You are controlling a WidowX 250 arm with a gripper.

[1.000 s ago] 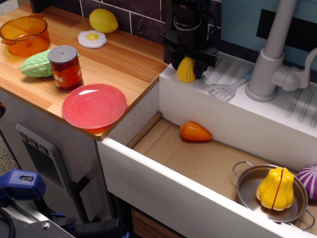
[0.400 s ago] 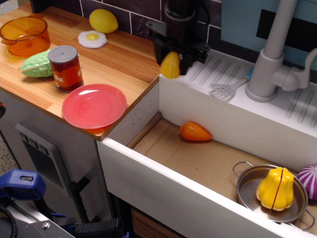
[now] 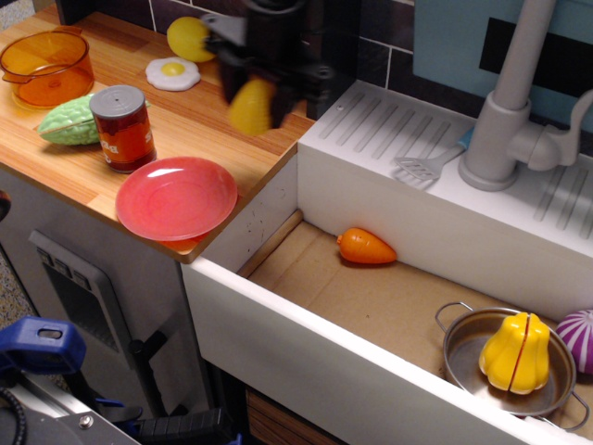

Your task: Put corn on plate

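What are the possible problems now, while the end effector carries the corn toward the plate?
1. The corn is held above the counter, short of the plate; a slip now would likely send it rolling away.
2. The red can stands right beside the plate, so the end effector might knock it.
3. The plate overhangs the counter edge; a hard drop could tip it.
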